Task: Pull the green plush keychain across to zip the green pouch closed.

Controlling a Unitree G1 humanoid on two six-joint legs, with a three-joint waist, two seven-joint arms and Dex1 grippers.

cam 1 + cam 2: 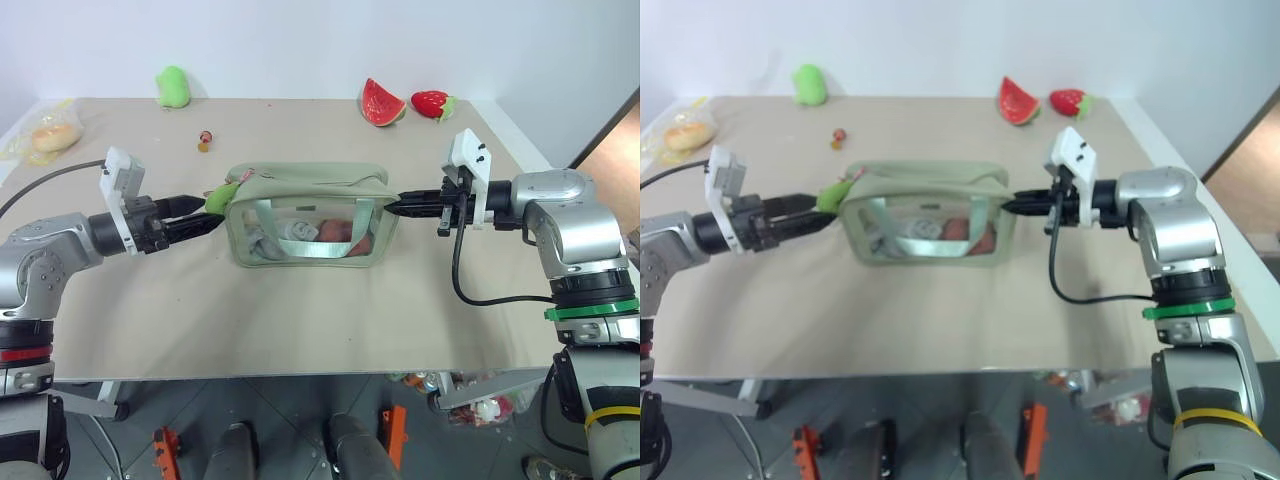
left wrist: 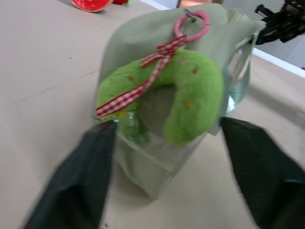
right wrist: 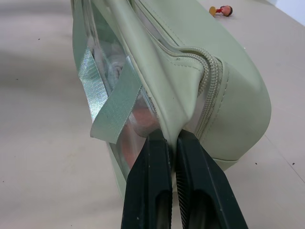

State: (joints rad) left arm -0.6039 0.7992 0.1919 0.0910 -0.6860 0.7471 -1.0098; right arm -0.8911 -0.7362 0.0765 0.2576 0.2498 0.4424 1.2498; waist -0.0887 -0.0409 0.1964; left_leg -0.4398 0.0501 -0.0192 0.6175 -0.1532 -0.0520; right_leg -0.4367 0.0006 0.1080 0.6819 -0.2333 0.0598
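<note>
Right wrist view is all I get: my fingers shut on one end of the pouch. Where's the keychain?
Observer: At the opposite end. The keychain hangs from a pink ring at the left end of the pouch; the right gripper is at the right end.
Operator: Left gripper on it?
Observer: Not clamped. The left gripper is level with the keychain, and its fingers stand apart, one on each side of the plush.
Operator: Anything near the pouch?
Observer: Closest is a small red and yellow toy behind the pouch's left end, apart from it.
</note>
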